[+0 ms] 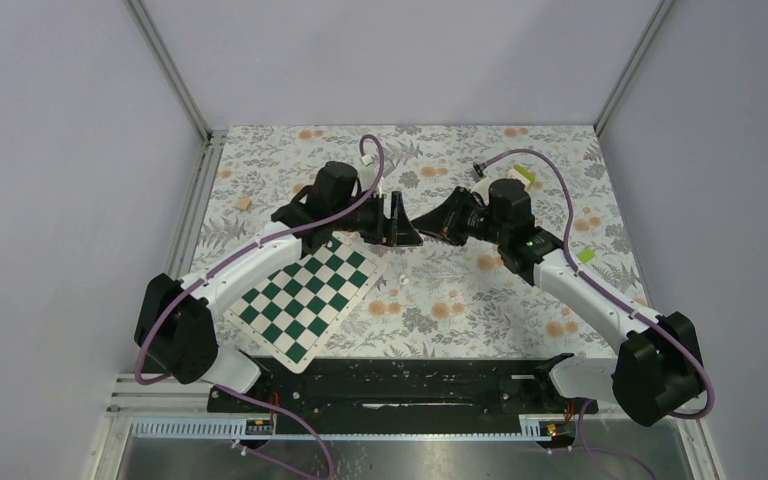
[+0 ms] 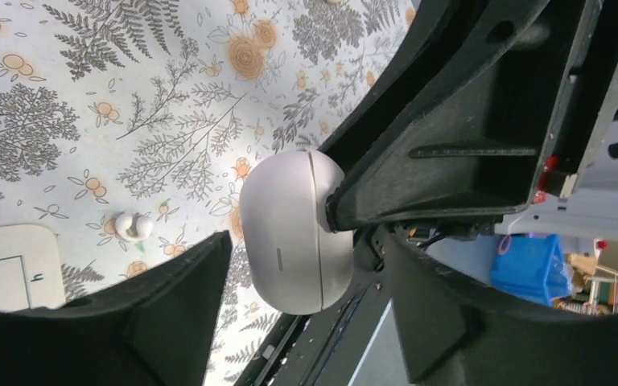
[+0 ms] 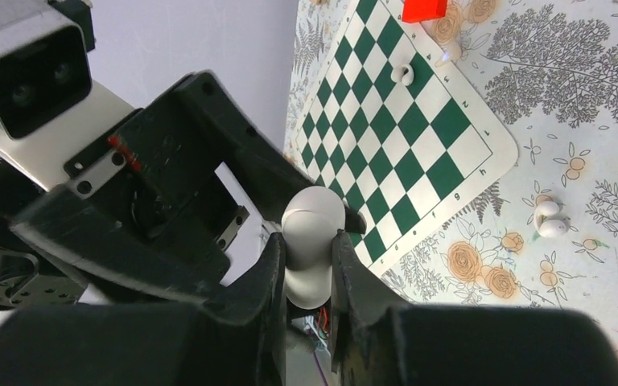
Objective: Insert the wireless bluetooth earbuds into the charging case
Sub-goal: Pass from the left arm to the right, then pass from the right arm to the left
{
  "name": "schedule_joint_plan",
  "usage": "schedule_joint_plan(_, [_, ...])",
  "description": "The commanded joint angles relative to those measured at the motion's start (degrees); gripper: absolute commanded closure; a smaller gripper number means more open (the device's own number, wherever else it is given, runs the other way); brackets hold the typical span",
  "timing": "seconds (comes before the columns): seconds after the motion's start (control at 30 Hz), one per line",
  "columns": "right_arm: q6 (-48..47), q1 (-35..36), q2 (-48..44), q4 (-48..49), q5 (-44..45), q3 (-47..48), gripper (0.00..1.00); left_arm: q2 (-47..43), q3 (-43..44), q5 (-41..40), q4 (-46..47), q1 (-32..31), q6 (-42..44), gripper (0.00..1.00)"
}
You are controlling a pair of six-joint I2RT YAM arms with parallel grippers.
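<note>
Two arms, one white charging case (image 3: 314, 213)
Right jaws pinch it tight; left jaws sit loose around it. The chessboard (image 2: 8, 257) corner shows a 1.

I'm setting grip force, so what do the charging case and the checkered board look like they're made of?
The charging case: likely hard plastic, with a smooth satin white shell, soft highlights and a thin seam. The checkered board: probably a thin printed mat, matte, lying flat with a rounded corner. Whether it is vinyl or card, I cannot tell.
</note>
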Motion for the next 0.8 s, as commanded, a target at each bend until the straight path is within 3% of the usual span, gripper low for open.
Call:
schedule_joint_plan(0.0, [-2.9,0.3,-0.5,0.3,-2.5,2.9,1.00,-3.0,4.5,-0.3,-0.4,-0.3,1.7,0.20])
schedule_joint_plan(0.07, [-3.7,-0.6,-0.6,0.4,-3.9,2.5,1.00,-4.2,5.3,-0.6,-2.1,0.0,2.2,0.03])
schedule_joint_plan(0.1, [-3.8,-1.3,-0.6,1.7,-5.3,1.9,1.00,-5.1,5.5,-0.3,-2.9,0.3,2.3,0.01])
schedule_joint_plan(0.27, [-3.1,-5.8,-1.8,10.9,-14.5,-1.6,1.00,-10.6,2.1,9.4,0.6,7.1,-4.5,0.01])
schedule_joint_plan(0.4, [0.7,-8.7,-1.7,23.9,-25.6,-4.7,1.00,-14.4,-6.2,18.6,17.7,12.9,-15.6,0.01])
schedule_joint_plan(0.5, [3.9,-8.9,-0.7,32.2,-30.5,-5.2,1.00,-14.4,-11.1,22.6,28.7,13.7,-22.4,0.04])
schedule_joint_plan(0.6, [9.0,-8.9,0.2,42.7,-33.7,-5.8,1.00,-13.2,-12.7,24.2,33.1,13.6,-24.8,0.05])
schedule_joint_plan(0.77, [13.7,-8.9,1.9,49.9,-35.7,-5.9,1.00,-10.9,-15.1,26.0,40.7,13.2,-28.8,0.11])
